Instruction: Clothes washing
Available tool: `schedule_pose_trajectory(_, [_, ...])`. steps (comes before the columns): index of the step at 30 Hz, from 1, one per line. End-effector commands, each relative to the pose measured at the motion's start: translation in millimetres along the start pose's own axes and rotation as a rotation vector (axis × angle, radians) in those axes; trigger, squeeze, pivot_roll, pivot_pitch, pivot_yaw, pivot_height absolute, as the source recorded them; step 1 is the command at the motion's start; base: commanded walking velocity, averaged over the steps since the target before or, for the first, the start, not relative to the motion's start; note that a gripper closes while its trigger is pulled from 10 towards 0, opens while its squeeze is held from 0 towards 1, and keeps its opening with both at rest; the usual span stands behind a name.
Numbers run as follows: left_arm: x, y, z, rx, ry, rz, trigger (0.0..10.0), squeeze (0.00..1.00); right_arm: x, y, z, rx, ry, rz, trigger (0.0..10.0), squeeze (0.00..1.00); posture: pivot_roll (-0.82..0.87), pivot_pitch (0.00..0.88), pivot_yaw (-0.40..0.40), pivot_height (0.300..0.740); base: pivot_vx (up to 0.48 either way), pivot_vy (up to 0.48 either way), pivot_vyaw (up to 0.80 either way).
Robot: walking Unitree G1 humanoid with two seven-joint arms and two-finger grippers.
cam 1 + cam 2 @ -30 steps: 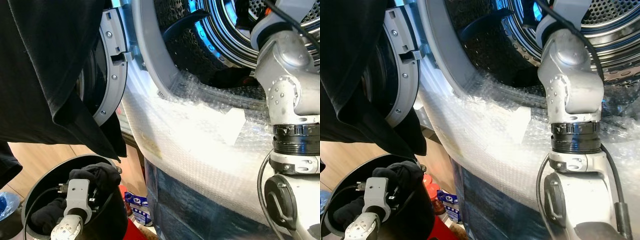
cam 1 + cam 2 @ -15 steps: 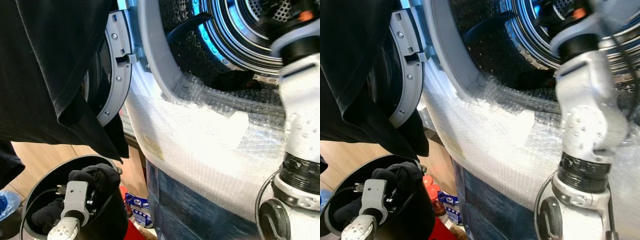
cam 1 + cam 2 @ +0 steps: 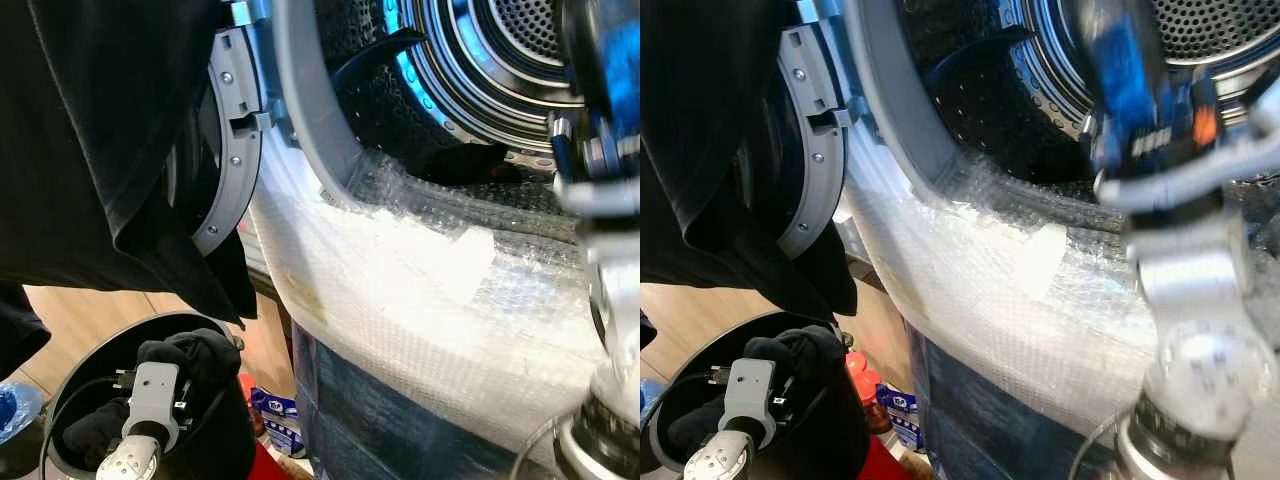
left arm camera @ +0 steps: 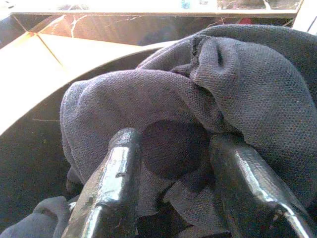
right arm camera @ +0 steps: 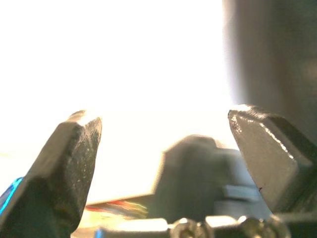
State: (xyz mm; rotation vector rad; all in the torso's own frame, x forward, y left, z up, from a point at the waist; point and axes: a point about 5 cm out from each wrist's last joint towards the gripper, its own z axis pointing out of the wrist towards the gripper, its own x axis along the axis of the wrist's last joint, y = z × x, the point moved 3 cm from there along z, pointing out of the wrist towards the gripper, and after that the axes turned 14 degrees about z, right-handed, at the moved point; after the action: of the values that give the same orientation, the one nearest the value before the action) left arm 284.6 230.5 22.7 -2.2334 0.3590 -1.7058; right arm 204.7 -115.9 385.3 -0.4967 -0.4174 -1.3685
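My left gripper reaches down into a round black basket at the lower left, open at a bunched dark grey garment; the cloth bulges between the two fingers. That garment rises just above the basket rim. The washing machine's drum stands open, with a dark piece of clothing lying at its mouth. My right arm is blurred, close in front of the drum. My right gripper is open, with nothing between its fingers against a bright white glare.
The machine's round door is swung open to the left, with a large black garment draped over it. Bubble wrap covers the machine's front below the opening. Bottles and a packet stand on the floor beside the basket.
My right arm has drawn back out of the drum and risen towards the camera, now blurred. The left arm and the garment in the basket have stayed put.
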Motion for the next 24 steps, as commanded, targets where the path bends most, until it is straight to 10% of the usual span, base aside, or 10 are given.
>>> schedule_pose_trajectory(1, [-6,-4.4,-1.2,0.017,-0.020,0.010,10.0,0.00,-7,-25.0,3.0,0.138,-0.035,0.100,10.0,0.00,-0.07,0.000,0.119,0.740,0.000,0.000,0.00])
schedule_pose_trajectory(8, [-5,-6.7,-0.5,0.037,-0.012,-0.004,10.0,0.00,-65,-22.8,-36.1,0.038,-0.326,0.238,10.0,0.00,-0.06,0.000,0.119,0.740,0.000,0.000,0.00])
schedule_pose_trajectory(15, [0,-19.5,1.8,0.107,0.008,-0.038,10.0,0.00,-128,9.3,-123.5,-0.286,-0.675,0.328,10.0,0.00,-0.05,0.000,0.119,0.740,0.000,0.000,0.00])
schedule_pose_trajectory(24, [9,-36.4,3.2,0.179,0.042,-0.057,10.0,0.00,-161,27.2,-214.7,-0.624,-0.785,0.396,10.0,0.00,-0.04,0.000,0.117,0.740,0.000,0.000,0.00])
